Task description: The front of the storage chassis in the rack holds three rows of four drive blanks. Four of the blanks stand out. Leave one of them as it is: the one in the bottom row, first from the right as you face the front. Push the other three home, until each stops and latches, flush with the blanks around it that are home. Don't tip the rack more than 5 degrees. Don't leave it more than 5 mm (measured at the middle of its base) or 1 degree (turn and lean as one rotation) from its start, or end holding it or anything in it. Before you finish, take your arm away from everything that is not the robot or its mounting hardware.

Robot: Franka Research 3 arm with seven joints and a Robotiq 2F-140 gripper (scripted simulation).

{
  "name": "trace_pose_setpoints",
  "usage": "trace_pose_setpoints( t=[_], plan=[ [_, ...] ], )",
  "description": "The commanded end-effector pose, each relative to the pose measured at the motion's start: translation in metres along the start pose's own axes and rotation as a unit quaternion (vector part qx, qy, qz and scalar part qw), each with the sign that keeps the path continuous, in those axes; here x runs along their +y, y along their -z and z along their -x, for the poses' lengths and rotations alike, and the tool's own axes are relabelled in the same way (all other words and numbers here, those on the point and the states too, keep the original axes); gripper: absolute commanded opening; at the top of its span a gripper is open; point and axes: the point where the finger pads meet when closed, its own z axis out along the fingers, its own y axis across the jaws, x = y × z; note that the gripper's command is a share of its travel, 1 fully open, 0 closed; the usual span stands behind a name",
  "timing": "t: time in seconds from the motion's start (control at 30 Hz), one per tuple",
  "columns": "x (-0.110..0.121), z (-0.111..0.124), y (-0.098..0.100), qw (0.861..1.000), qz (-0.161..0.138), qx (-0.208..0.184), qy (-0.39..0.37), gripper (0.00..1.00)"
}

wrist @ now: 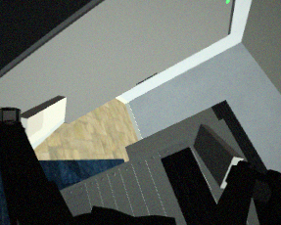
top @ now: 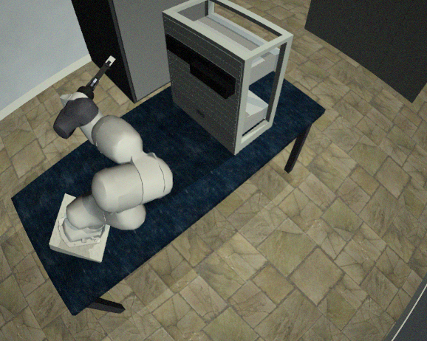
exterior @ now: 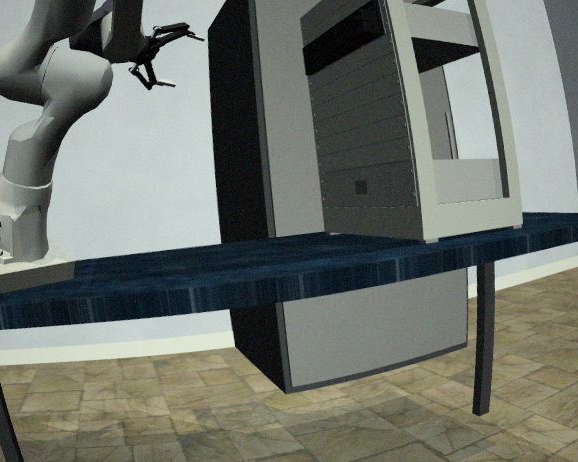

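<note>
The grey rack (top: 227, 71) stands on the far right part of the blue table (top: 163, 155). The black storage chassis (top: 204, 70) sits in the upper part of its front, and it also shows in the exterior view (exterior: 343, 37). The single blanks are too small and dark to tell apart. My gripper (top: 104, 68) is open and empty, high above the table's left rear edge and well to the left of the rack. In the exterior view my gripper (exterior: 183, 60) points toward the rack. In the wrist view the open fingers frame the rack front and the chassis (wrist: 186, 188) from afar.
A tall dark and grey cabinet (top: 134, 37) stands behind the table, between my gripper and the rack. A dark panel (top: 374, 37) stands at the back right. My arm's base (top: 80, 232) sits on the table's left end. The rack's sides are open, with shelves (top: 255, 107) inside.
</note>
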Motion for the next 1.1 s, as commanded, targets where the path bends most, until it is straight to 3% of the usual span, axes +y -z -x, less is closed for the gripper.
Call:
trace_pose_setpoints(
  t=[0.0, 0.57, 1.07],
  plan=[
    [0.004, 0.001, 0.001, 0.998, 0.01, 0.004, -0.065, 1.0],
    [0.04, 0.027, 0.003, 0.975, 0.041, 0.002, -0.217, 1.0],
    [0.075, 0.056, 0.008, 0.928, 0.075, 0.006, -0.365, 1.0]
  ],
)
